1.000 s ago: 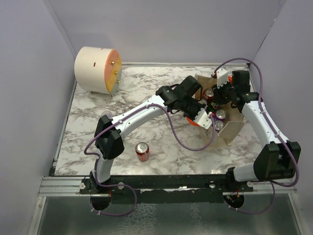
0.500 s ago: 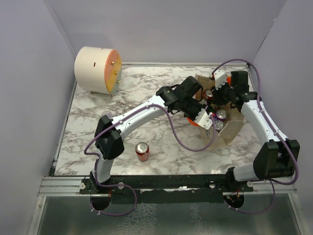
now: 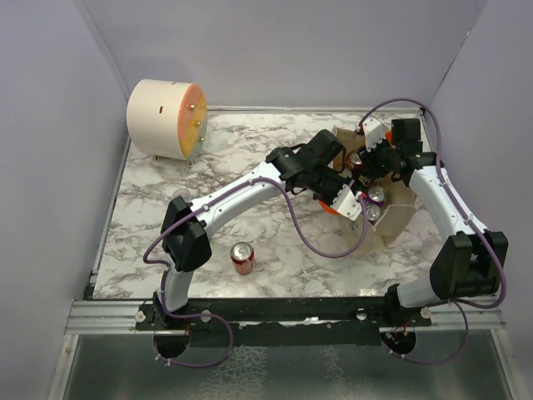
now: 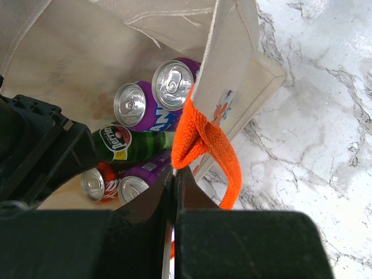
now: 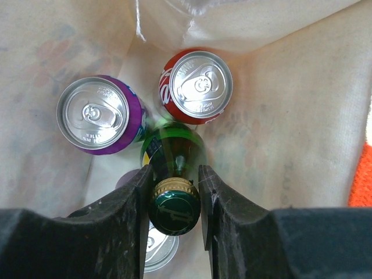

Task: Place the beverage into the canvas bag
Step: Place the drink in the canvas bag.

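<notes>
The canvas bag (image 3: 401, 210) stands open at the right of the table, beige inside (image 5: 290, 116). My left gripper (image 4: 174, 173) is shut on its orange handle (image 4: 203, 139) and holds the mouth open. My right gripper (image 5: 172, 172) reaches down into the bag. The beverage, a green bottle (image 5: 173, 203) with a green cap, stands between its jaws. The left finger touches the cap and a thin gap shows at the right finger. The bottle's body looks blurred. In the left wrist view the bottle (image 4: 131, 143) leans among cans.
Several cans sit in the bag, among them a purple one (image 5: 96, 114) and a red one (image 5: 196, 85). A lone red can (image 3: 242, 257) stands on the marble near the front. A cream drum (image 3: 165, 117) lies at the back left. Lilac walls enclose the table.
The right arm has shifted slightly, its elbow drawing in, and its jaws have eased apart a little round the bottle cap. The left arm has stayed still on the handle.
</notes>
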`<state>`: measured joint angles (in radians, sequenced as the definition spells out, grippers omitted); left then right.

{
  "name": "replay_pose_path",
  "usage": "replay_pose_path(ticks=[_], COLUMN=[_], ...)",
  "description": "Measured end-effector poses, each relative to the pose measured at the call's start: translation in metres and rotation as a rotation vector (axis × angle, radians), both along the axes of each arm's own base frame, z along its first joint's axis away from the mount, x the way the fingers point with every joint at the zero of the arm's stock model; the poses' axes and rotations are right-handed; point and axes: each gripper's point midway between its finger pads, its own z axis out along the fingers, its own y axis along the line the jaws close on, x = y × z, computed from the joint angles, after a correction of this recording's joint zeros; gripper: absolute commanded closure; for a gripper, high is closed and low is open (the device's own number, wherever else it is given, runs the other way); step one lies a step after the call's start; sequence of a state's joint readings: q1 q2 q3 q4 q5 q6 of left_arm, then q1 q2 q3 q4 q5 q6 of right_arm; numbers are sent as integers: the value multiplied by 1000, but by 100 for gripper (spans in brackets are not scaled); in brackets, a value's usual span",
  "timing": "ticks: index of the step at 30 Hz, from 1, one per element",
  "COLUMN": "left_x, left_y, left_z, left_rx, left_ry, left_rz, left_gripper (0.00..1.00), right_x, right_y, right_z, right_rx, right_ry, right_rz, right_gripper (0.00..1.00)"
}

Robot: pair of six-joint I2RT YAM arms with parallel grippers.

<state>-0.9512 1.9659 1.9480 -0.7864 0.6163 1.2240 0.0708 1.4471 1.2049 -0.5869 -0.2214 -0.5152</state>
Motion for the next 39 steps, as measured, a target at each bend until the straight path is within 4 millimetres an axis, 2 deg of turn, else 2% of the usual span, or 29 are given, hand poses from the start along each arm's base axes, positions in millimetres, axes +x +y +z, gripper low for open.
replay_pose_path(ticks=[11,21,26,33,39], left_x=[0,0,0,0,0], left_y=[0,0,0,-1,-1], left_z=[0,0,0,1,1], left_rx=[0,0,0,-4,-5], left_ry=[1,1,1,11,18], left_rz=[1,1,1,12,20], left_gripper=[100,100,100,100,98], right_x=[-3,1,5,2,-3], right_y=[-1,-1,0,2,3], right_z=[-7,3,15,36,82], right_rx=[-11,-11,-3,23,60], right_ry=[40,22,-1,-19,-98], right_rz=[7,8,4,-11,-40], right_gripper=[58,43,33,32,32])
